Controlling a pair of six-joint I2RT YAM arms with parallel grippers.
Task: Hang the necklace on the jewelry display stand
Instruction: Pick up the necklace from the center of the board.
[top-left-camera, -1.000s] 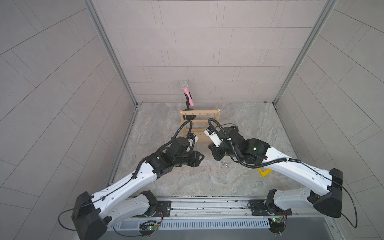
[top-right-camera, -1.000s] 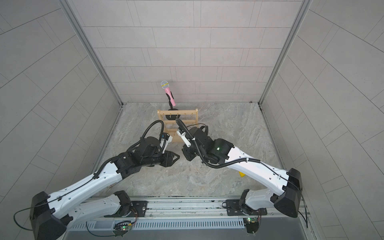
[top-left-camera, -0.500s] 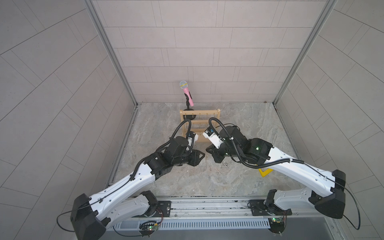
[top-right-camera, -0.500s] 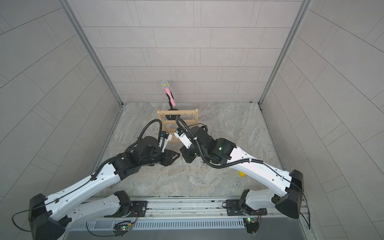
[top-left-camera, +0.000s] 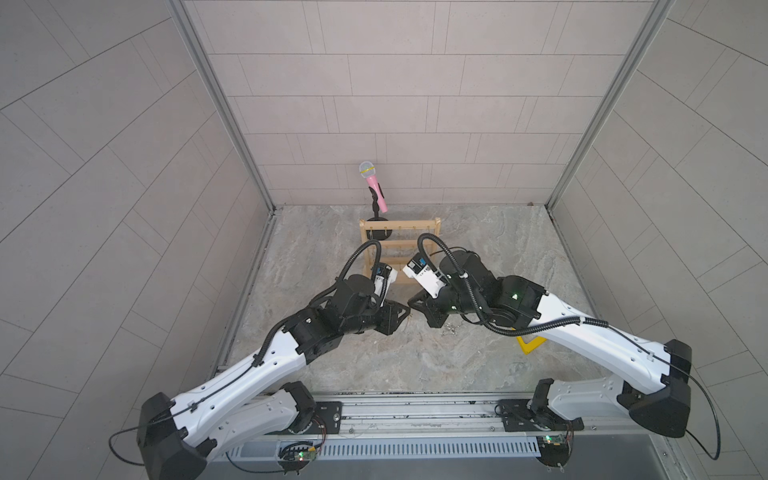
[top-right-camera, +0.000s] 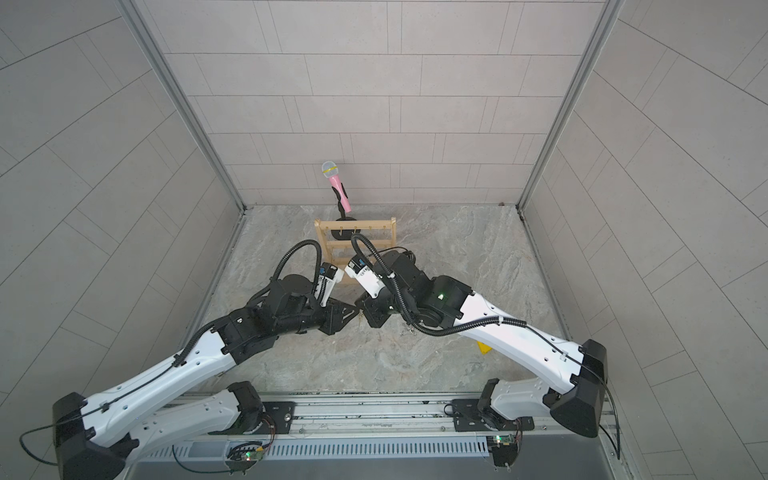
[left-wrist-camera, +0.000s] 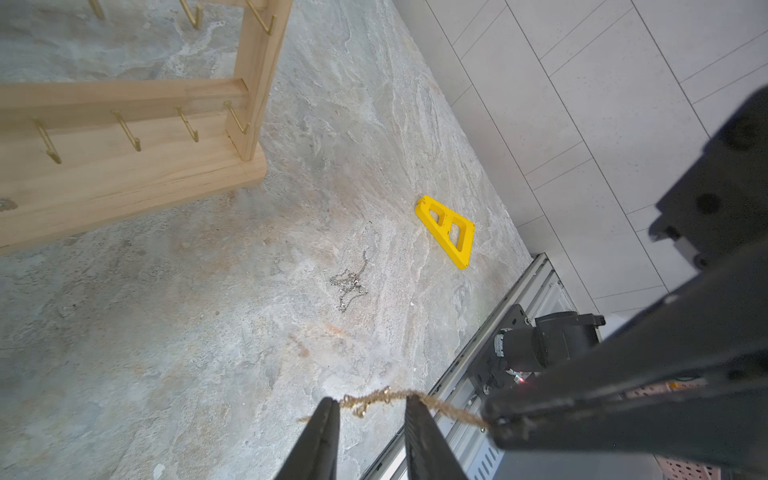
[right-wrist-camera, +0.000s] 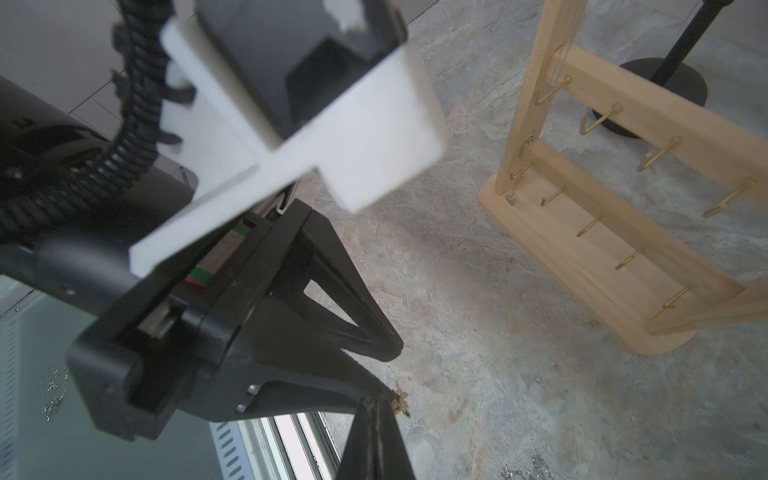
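Note:
A thin gold necklace (left-wrist-camera: 386, 392) is stretched in the air between my two grippers, which meet tip to tip above the middle of the table. My right gripper (right-wrist-camera: 378, 401) is shut on one end of it, seen also in a top view (top-left-camera: 415, 300). My left gripper (left-wrist-camera: 372, 401) is open, its two fingers standing either side of the chain without pinching it; it shows in a top view too (top-right-camera: 353, 311). The jewelry display stand (top-left-camera: 399, 226) of light wood stands upright just behind the grippers, its base (left-wrist-camera: 124, 174) on the table.
A tangled silver chain (left-wrist-camera: 349, 282) lies on the table under the right arm. A yellow triangular piece (left-wrist-camera: 446, 230) lies beyond it near the right wall. A pink microphone (top-left-camera: 374, 187) on a black stand rises behind the wooden stand. Another thin chain (right-wrist-camera: 521, 166) hangs at the stand's post.
The left gripper's fingers have drawn closer together around the gold chain. Both grippers have stayed tip to tip, shifting only slightly.

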